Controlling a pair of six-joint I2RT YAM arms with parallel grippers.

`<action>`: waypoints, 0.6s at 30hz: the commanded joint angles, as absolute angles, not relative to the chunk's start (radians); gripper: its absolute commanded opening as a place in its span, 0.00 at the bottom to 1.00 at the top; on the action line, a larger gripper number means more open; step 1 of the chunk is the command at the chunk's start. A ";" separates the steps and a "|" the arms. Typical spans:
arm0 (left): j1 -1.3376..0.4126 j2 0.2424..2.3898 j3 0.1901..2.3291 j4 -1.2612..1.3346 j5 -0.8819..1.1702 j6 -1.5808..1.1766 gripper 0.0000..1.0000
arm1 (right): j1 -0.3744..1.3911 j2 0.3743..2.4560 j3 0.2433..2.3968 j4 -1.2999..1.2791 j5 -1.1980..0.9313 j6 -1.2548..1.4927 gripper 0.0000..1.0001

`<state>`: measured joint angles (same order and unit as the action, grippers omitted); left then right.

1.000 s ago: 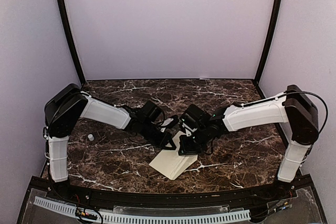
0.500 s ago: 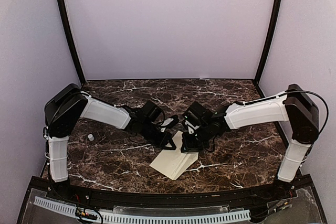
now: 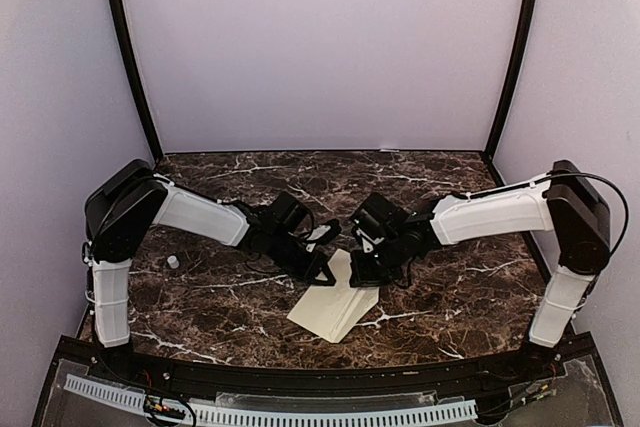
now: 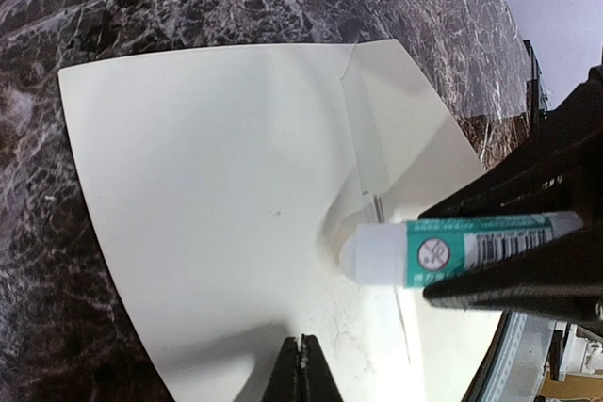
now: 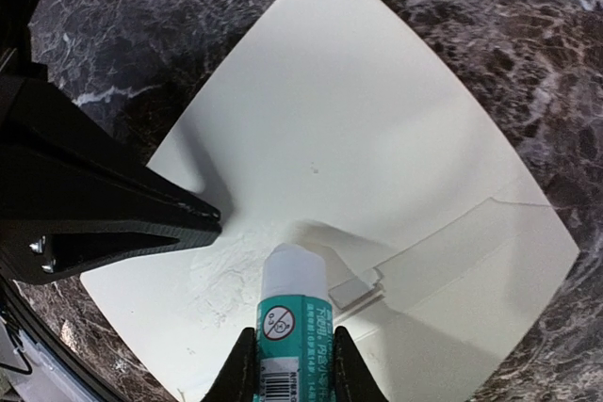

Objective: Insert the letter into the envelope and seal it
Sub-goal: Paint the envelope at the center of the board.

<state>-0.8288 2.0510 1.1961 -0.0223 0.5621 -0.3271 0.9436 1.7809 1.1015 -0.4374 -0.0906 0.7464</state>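
The letter is nowhere loose, so it is probably inside the envelope (image 3: 335, 305) by the table's (image 3: 450, 297) near edge; the left claw (image 4: 301, 364), tips together, rests on it while the right claw (image 5: 292, 360), clamped on a glue stick (image 5: 294, 303), dabs it, so sealing is unfinished.

Two white-and-black arms on my screen.
The left arm (image 3: 200, 215) and right arm (image 3: 495, 212) wear glossy white shells between bulky black joint housings; a thin black cable (image 3: 619, 209) loops over the right shoulder; I see the left gripper (image 4: 300, 369) and right gripper (image 5: 290, 369) matte black, with angular fingers and small screws.
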 commanded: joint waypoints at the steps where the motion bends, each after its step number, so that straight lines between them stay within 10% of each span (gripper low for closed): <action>1: -0.823 2.073 1.169 -0.106 0.520 -0.335 0.00 | 0.920 1.698 1.091 -0.487 -0.010 0.779 0.00; 8: -0.787 1.959 1.135 -0.040 0.529 -0.354 0.04 | 0.903 1.541 1.055 -0.490 0.045 0.807 0.00; 18: -0.729 1.584 0.959 0.159 0.457 -0.562 0.41 | 0.900 1.194 0.865 -0.312 0.044 0.808 0.00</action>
<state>-0.7345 1.7554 1.0317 0.0391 0.4870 -0.4366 0.9081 1.3010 0.9333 -0.4438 0.0498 0.8070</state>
